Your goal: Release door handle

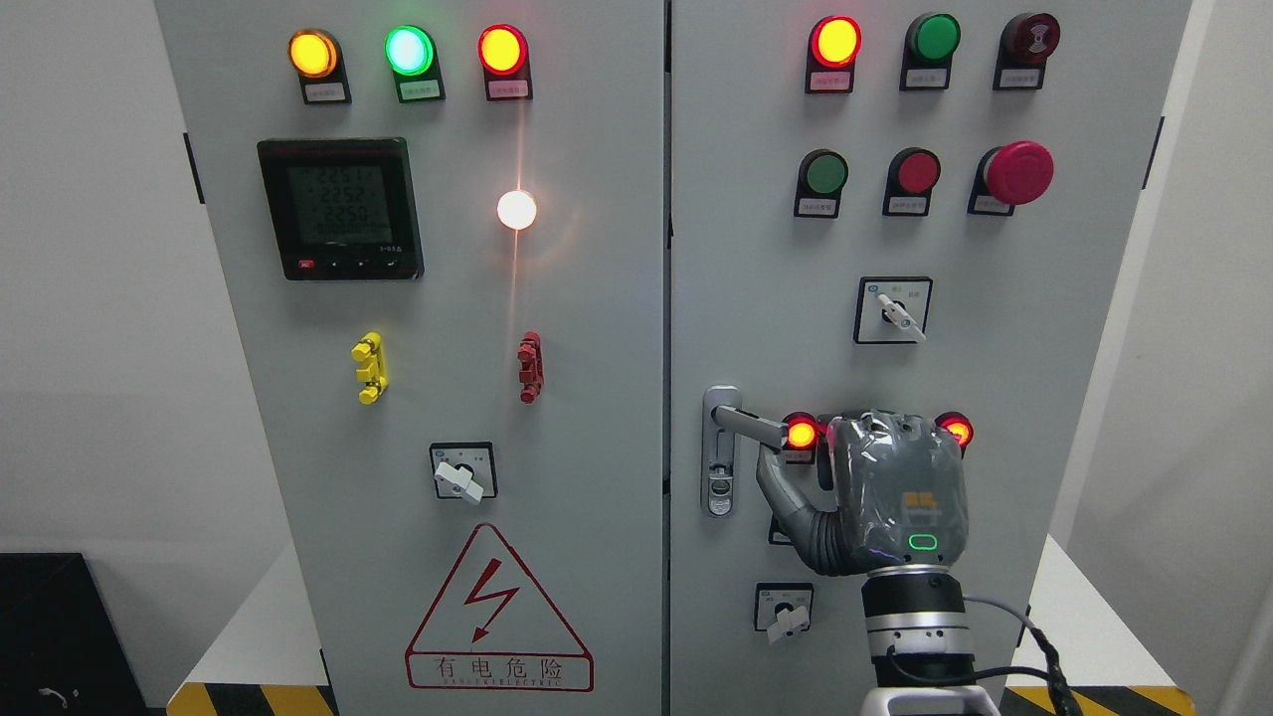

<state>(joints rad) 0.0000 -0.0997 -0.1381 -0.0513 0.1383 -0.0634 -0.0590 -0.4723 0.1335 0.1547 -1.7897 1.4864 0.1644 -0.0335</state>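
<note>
door handle [751, 425], right hand [890, 487] thumb touching

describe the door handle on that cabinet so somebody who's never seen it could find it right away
On the right door of the grey electrical cabinet, look low along its left edge. The silver metal lever door handle sits on a tall narrow plate, pointing right toward the robot's right hand. It is the only bare-metal fitting among coloured lamps and switches.

Bright, even, sharp picture, lit indicator lamps [502, 50] bloom, white light [516, 210] flares with vertical streak
</note>
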